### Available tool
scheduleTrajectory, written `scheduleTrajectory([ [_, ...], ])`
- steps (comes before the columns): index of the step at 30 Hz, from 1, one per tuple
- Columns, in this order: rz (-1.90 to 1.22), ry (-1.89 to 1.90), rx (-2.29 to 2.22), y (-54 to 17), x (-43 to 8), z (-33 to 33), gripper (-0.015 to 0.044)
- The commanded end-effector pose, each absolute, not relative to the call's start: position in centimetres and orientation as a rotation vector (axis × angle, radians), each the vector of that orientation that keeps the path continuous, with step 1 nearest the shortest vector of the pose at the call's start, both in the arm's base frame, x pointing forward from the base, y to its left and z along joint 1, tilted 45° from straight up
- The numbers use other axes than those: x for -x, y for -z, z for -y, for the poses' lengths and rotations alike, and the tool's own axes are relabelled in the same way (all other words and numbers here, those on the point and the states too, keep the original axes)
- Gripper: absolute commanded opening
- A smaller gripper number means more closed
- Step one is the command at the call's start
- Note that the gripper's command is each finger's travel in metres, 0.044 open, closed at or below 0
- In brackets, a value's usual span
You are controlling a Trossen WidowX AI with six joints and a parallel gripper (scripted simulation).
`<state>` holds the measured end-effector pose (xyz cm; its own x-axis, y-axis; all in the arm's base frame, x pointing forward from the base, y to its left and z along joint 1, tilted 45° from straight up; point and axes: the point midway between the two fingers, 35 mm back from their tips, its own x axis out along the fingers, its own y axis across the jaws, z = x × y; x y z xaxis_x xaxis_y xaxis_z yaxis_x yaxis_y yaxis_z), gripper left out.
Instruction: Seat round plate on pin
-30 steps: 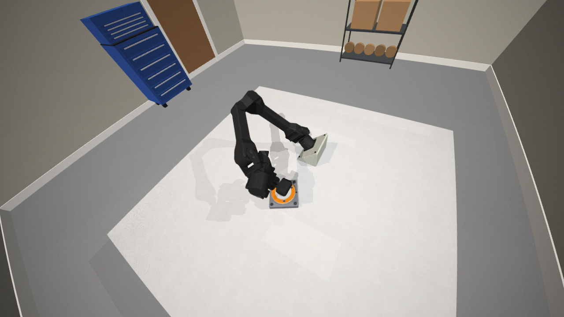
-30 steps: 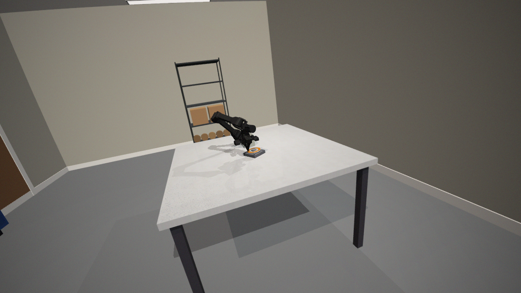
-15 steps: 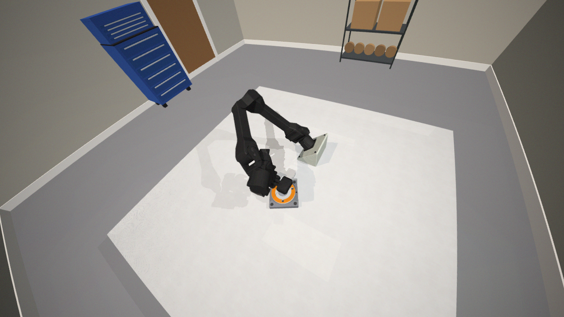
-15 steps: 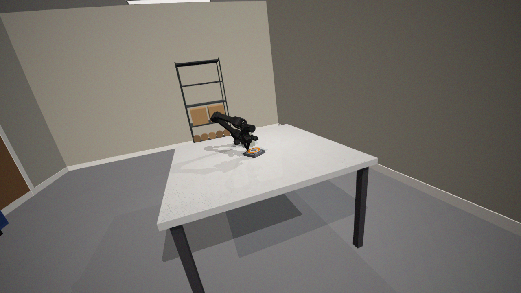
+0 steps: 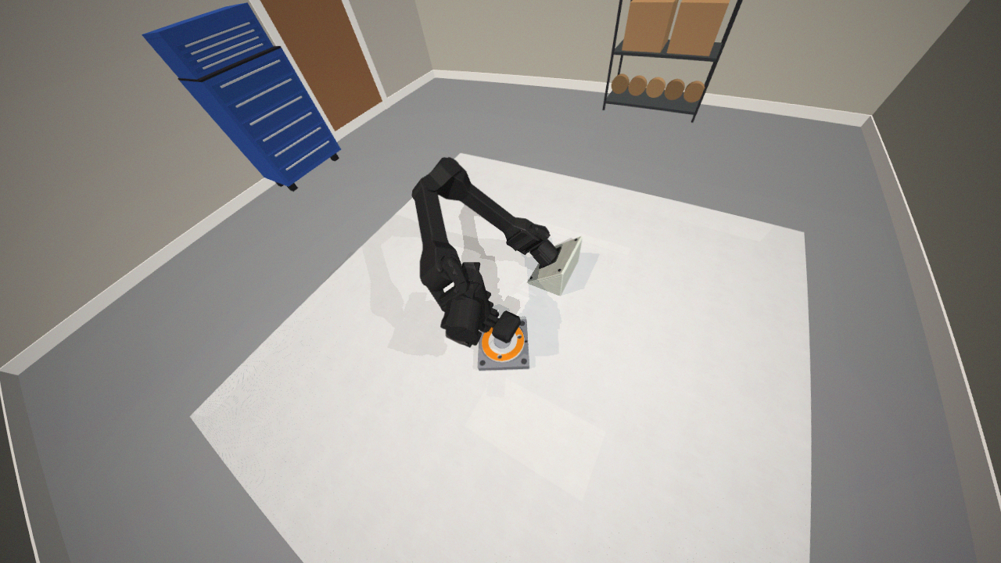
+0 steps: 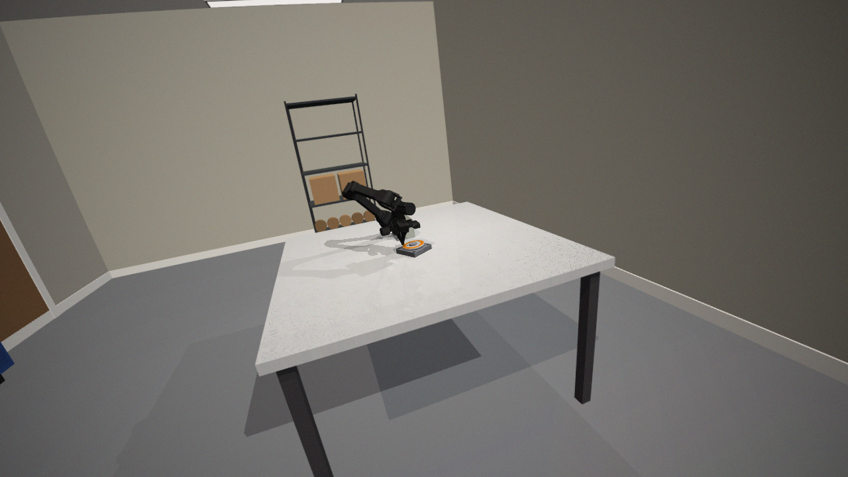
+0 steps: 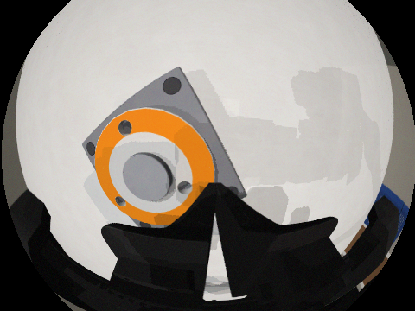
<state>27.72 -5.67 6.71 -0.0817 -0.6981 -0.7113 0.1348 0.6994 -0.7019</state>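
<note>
Where the wrist view looks down past the closed gripper, you have the fullest record of the round plate: one orange ring, one paler inner band, three small holes visible. Two holes lie in the orange; the third lies in the pale band, near the fingertips. You cannot tell from any view which hole the pin occupies, or whether the plate lies fully flat.

Item: post, grey, round-topped, standing through the plate's centre.

Item: base, grey, square, beneath the plate; dark round corner marks are plain to you in the top and wrist views.

Item: gripper, black, fingertips pressed together, nothing between them, at the plate's edge. Contact is not something you can confirm; the wrist view shows the tips overlapping the orange rim.

Item: arm, black, bent. The top view gives you its pale wedge-shaped mount; the exterior view mostly hides that piece behind the arm.

Item: table, white, carrying all the above. Only the exterior view gives you its dark legs.

Item: shelf rack, dark; the exterior view shows you its upper tiers, the top view cuts them off.
</note>
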Motion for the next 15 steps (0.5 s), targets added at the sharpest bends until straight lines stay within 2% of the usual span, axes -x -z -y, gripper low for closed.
scheduleTrajectory([
  [1,-1.526,0.74,0.49,-6.43,-26.96,5.78,0.0],
  [15,-1.527,0.74,0.49,-6.32,-26.39,5.59,0.0],
])
